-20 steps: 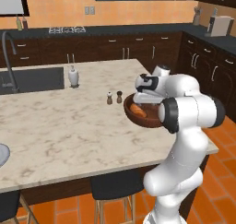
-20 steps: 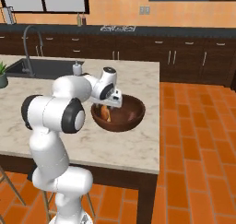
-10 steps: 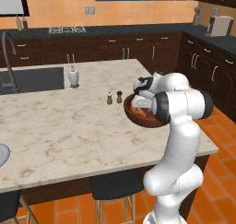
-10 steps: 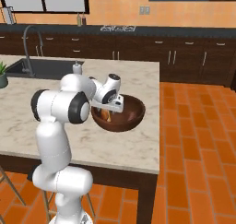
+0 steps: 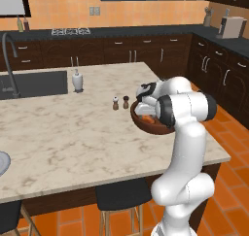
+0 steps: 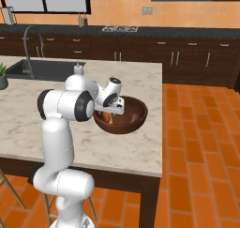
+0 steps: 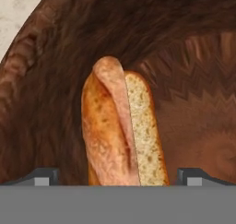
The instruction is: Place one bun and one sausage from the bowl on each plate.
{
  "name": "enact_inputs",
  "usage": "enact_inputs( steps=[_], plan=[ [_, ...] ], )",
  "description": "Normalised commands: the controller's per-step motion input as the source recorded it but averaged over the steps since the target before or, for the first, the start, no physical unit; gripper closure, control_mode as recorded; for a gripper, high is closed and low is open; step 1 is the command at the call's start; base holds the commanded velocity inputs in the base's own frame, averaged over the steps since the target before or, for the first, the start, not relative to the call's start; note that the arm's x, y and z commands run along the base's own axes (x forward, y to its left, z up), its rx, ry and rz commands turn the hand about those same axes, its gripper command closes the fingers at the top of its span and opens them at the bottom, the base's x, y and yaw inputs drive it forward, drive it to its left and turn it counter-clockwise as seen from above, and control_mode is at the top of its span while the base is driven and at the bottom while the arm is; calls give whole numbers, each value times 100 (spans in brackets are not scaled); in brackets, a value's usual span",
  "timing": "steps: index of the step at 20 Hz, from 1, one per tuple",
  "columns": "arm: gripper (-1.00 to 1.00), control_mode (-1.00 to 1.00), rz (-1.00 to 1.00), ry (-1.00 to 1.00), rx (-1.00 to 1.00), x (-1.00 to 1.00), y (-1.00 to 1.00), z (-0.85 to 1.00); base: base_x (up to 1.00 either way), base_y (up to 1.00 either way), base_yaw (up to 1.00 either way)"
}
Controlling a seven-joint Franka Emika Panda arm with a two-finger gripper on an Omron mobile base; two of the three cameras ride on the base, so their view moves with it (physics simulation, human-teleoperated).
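Gripper (image 7: 115, 176) down in the bowl (image 6: 133, 114), jaws spread wide astride a bun (image 7: 99, 131)
Sausage (image 7: 117, 112) lies pressed into that bun on the bowl floor; best to go lower, centre on one piece and close gently so they part

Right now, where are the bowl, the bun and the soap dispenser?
bowl (image 6: 133, 113): right base view, outer wall near the rim.
bun (image 7: 144, 131): hand view, pale cut face.
soap dispenser (image 5: 77, 80): left base view, white body.

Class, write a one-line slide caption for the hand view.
Open gripper poised inside the wooden bowl, fingertips straddling a bun and sausage lying together.
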Motion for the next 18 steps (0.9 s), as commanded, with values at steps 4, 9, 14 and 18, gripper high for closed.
enact_inputs(
  steps=[4,9,14,18],
  plan=[
    [-100,-100,4,0,0,20,0,-14,0,0,0],
    [100,-100,0,0,0,0,0,-1,0,0,0],
    [100,-100,0,4,-4,-4,0,41,0,0,0],
    [100,-100,-3,0,-16,-50,0,92,0,0,0]
  ],
)
